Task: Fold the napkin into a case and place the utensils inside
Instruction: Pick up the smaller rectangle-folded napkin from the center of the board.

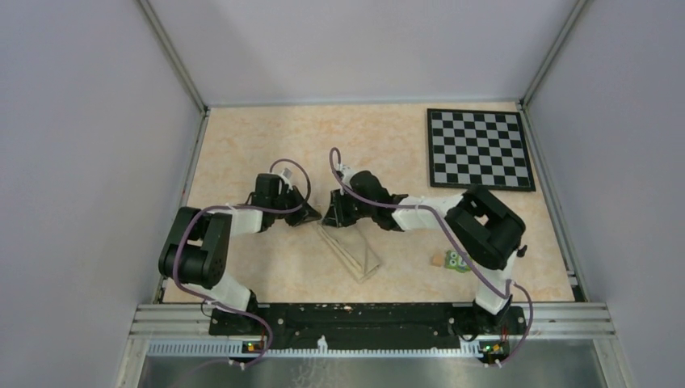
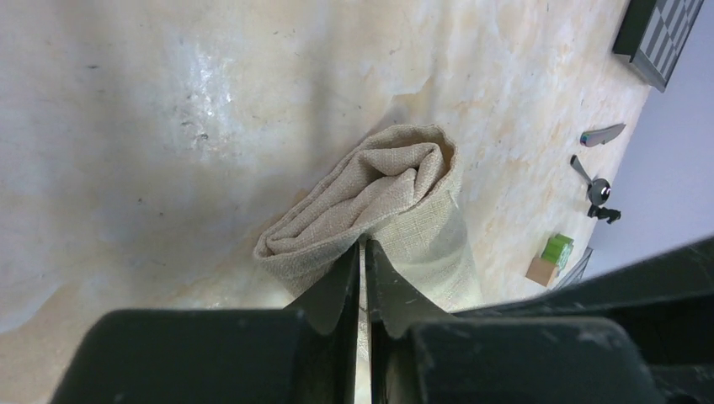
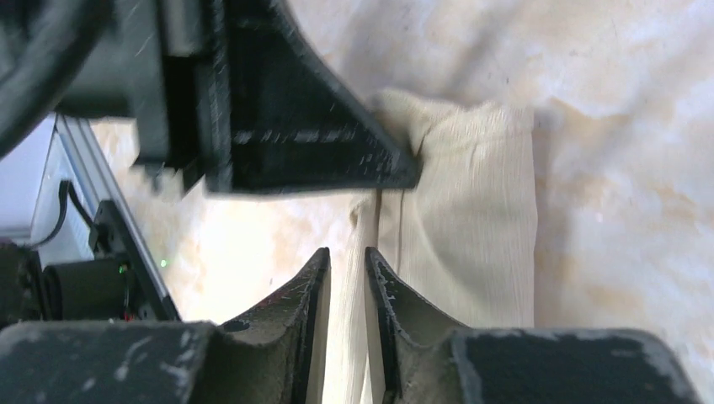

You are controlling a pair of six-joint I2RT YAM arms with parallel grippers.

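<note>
**Top view.** Brought tip to tip mid-table: left claw [image 1: 317, 215] and right claw [image 1: 332, 217], both down at the far end of the napkin [image 1: 355, 255], already folded to a narrow strip slanting toward the near right. Probably placed so to work 1 end from 2 sides: 1 to pin, 1 to tuck. Open tabletop [image 1: 266, 137] to the left and behind. Chessboard [image 1: 479, 149] well apart in the far right corner. Green block [image 1: 459, 261] near the right arm's elbow, apart from the strip. No cutlery made out from up here.

**Left wrist view.** Closed to a hairline slit on the napkin's fold, at the mouth of a rolled, layered end. Judged a pinch to stop the layers springing open. Utensils [image 2: 599, 135] off to the right, well apart from the cloth and near the green block. None seen inside, so pocket first, cutlery after.

**Right wrist view.** Parted narrowly, tips set over the strip's long left edge. Holding cloth or not — cannot tell. Left claw's finger straight ahead and close, tip at the cloth's far fold, so little room to advance without a knock. Bare table to the right of the strip; metal rail [image 3: 80, 160] at the left, beyond a band of bare table.
</note>
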